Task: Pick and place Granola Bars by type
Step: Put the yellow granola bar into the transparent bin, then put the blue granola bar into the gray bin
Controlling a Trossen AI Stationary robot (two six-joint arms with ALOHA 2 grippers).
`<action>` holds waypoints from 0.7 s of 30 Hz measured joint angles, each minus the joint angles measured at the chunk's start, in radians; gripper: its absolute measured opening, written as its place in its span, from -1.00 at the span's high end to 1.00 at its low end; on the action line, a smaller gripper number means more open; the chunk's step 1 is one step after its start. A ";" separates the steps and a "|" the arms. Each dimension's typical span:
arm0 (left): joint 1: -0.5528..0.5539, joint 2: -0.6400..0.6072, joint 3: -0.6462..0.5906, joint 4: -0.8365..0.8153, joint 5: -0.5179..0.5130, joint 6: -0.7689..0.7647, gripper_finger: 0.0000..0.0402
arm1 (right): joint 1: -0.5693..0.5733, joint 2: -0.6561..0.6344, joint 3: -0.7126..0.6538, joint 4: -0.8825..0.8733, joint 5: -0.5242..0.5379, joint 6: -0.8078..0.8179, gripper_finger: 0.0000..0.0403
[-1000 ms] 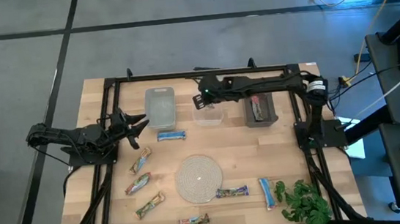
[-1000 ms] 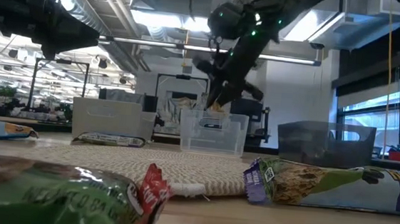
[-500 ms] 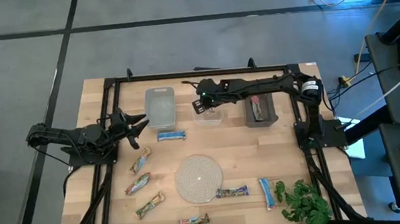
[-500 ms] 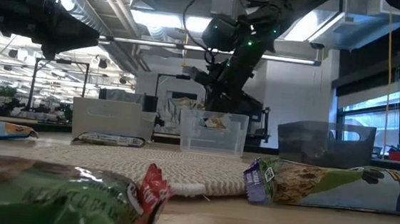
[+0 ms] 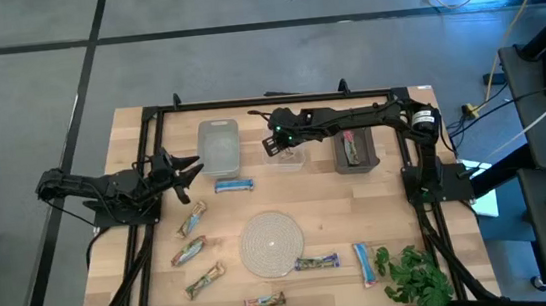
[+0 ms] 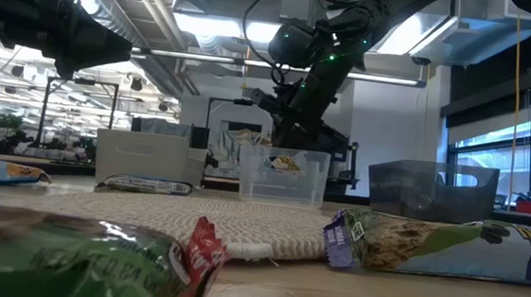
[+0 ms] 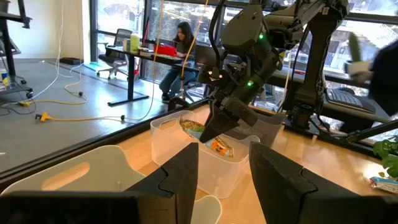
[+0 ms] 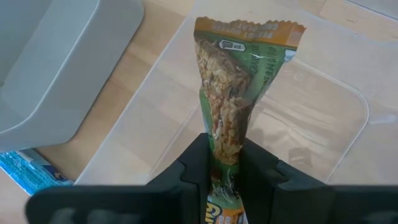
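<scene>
Green-tan granola bar (image 8: 231, 99) pinched in right gripper (image 8: 225, 163) over clear bin (image 8: 323, 118)

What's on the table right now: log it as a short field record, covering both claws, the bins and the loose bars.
right claw: shut on a green granola bar, low inside the clear bin
left claw: idle at the table's left edge, empty
grey bin: left of the clear bin, looks empty
dark bin: right of the clear bin, holds one bar
loose bars: seven on the table around the woven mat
plant sprig: near right corner
</scene>
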 joint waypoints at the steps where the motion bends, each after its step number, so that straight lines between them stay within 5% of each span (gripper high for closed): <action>1: 0.000 0.000 0.000 0.000 0.000 0.000 0.32 | 0.000 0.000 0.000 0.000 0.000 -0.003 0.64; 21: 0.000 0.000 0.000 0.064 -0.007 -0.001 0.32 | 0.006 -0.065 0.029 -0.054 -0.018 -0.094 0.25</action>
